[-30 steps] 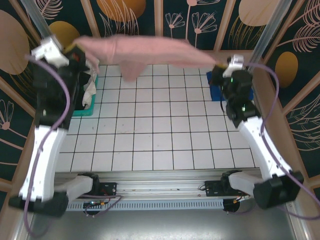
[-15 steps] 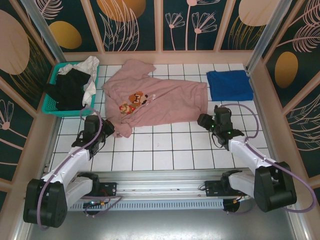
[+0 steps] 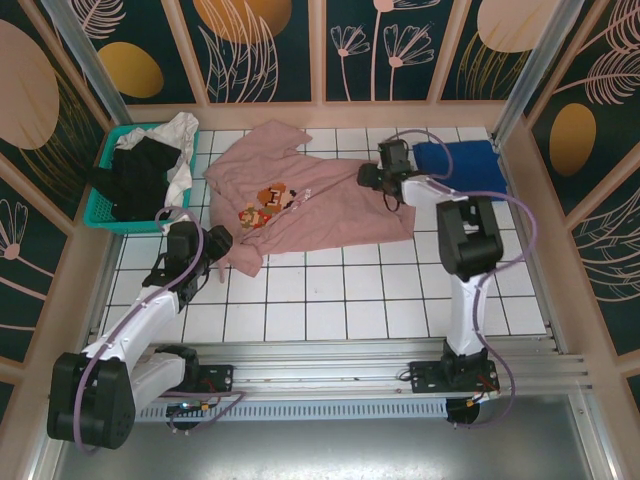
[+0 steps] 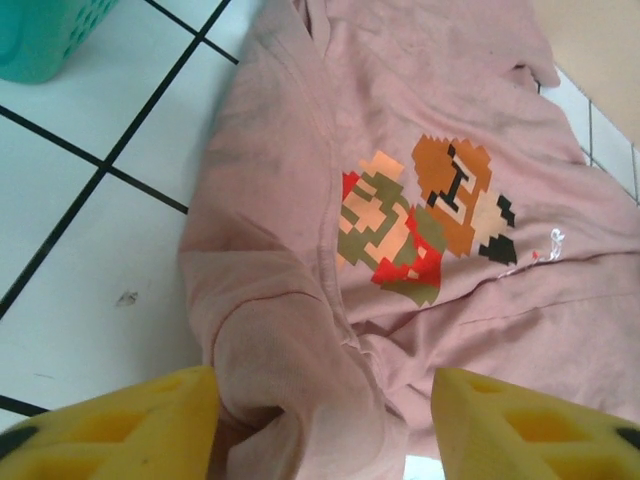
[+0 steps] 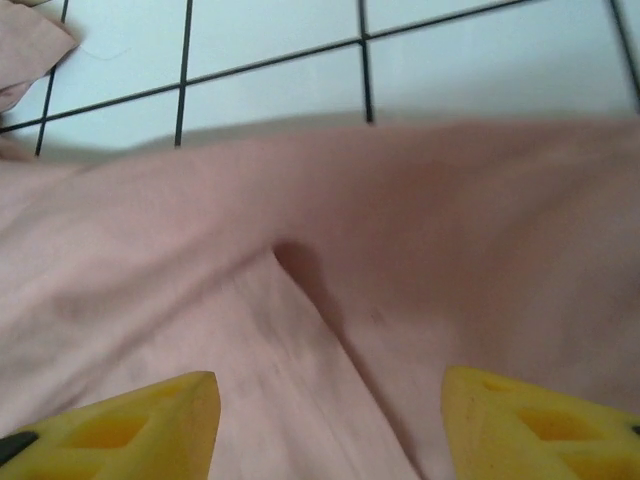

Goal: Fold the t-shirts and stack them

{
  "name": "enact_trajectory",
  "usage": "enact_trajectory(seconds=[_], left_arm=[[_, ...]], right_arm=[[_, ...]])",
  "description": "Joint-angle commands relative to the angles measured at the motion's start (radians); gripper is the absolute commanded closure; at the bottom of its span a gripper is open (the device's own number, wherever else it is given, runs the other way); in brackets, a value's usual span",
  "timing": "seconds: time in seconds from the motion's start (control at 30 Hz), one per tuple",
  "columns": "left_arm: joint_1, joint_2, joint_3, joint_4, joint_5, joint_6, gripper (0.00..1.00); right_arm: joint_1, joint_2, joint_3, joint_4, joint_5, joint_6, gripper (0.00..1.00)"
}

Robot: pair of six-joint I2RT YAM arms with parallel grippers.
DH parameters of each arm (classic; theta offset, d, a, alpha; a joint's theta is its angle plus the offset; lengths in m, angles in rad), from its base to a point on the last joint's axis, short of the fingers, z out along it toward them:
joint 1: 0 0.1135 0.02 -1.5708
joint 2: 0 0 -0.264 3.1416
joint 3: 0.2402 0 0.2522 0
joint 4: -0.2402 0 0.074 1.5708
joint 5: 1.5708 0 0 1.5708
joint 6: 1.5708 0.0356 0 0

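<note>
The dusty-pink t-shirt (image 3: 320, 200) lies spread and rumpled on the tiled table, its pixel print (image 4: 420, 225) facing up. My left gripper (image 3: 215, 245) is at the shirt's near-left sleeve. Its jaws are open, and the bunched sleeve (image 4: 300, 380) lies between the yellow fingers (image 4: 120, 425). My right gripper (image 3: 368, 178) hovers over the shirt's far-right part, open, with flat pink cloth (image 5: 330, 300) under it. A folded royal-blue t-shirt (image 3: 465, 168) lies at the back right. Black (image 3: 140, 178) and white (image 3: 182, 135) t-shirts fill the basket.
The teal plastic basket (image 3: 100, 215) stands at the back left, its corner (image 4: 40, 35) close to my left gripper. Wooden walls with patterned panels ring the table. White tiles (image 3: 330, 290) stretch between the pink shirt and the arm bases.
The pink shirt, held stretched in the air a second ago, now lies on the table. Both grippers have let go. The right arm has reached from the shirt's near edge to its far-right side.
</note>
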Motion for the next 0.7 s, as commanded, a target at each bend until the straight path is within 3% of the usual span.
enact_trajectory(seconds=[0.0, 0.2, 0.43, 0.57, 0.67], left_arm=[[-0.003, 0.015, 0.029, -0.047, -0.038, 0.028, 0.32], [-0.003, 0.064, 0.014, -0.073, -0.026, 0.034, 0.21], [-0.003, 0.122, -0.032, -0.045, -0.005, 0.023, 0.23], [-0.003, 0.132, -0.032, -0.038, 0.005, 0.029, 0.29], [-0.001, 0.132, -0.02, -0.051, 0.008, 0.044, 0.44]], right_arm=[[0.026, 0.094, 0.156, -0.098, 0.03, -0.084, 0.42], [0.036, 0.225, 0.3, -0.142, -0.019, -0.089, 0.53], [0.041, 0.268, 0.332, -0.17, -0.021, -0.089, 0.6], [0.042, 0.251, 0.338, -0.181, -0.007, -0.097, 0.77], [0.048, 0.212, 0.328, -0.182, 0.017, -0.103, 0.91]])
